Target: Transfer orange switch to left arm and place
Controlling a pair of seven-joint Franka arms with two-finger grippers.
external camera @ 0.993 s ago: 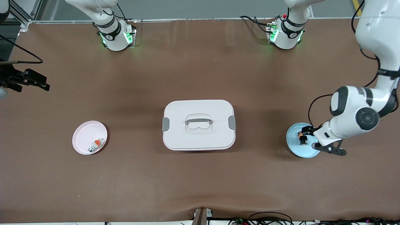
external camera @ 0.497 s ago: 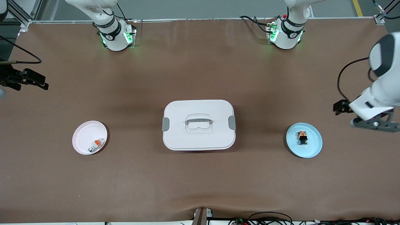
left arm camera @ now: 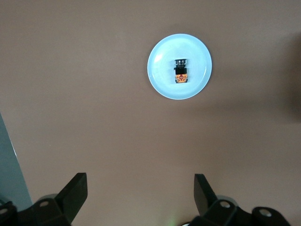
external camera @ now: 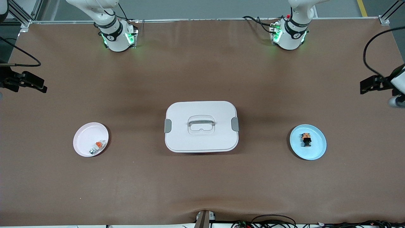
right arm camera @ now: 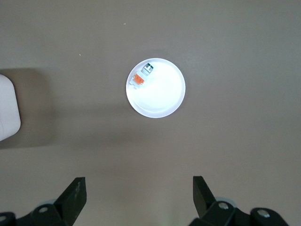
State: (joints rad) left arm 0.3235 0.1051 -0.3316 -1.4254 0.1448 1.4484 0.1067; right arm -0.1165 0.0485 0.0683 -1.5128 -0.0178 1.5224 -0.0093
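The orange switch (external camera: 306, 140) lies on a light blue plate (external camera: 317, 148) toward the left arm's end of the table; it also shows in the left wrist view (left arm camera: 180, 71) on the plate (left arm camera: 160, 70). The white box (external camera: 201, 126) stands at the table's middle, between the two plates. My left gripper (left arm camera: 140, 188) is open and empty, high over bare table, apart from the blue plate; its hand shows at the front view's edge (external camera: 394, 90). My right gripper (right arm camera: 140, 188) is open and empty, high over the table at the right arm's end, and waits.
A pale pink plate (external camera: 83, 139) toward the right arm's end holds a small white-grey part with an orange tab (external camera: 97, 146); both show in the right wrist view (right arm camera: 164, 94). The box's corner shows there too (right arm camera: 8, 108). Brown table mat all around.
My left gripper has lifted off the blue plate and drawn away toward its end of the table, leaving the orange switch lying on the plate. The right arm has barely moved.
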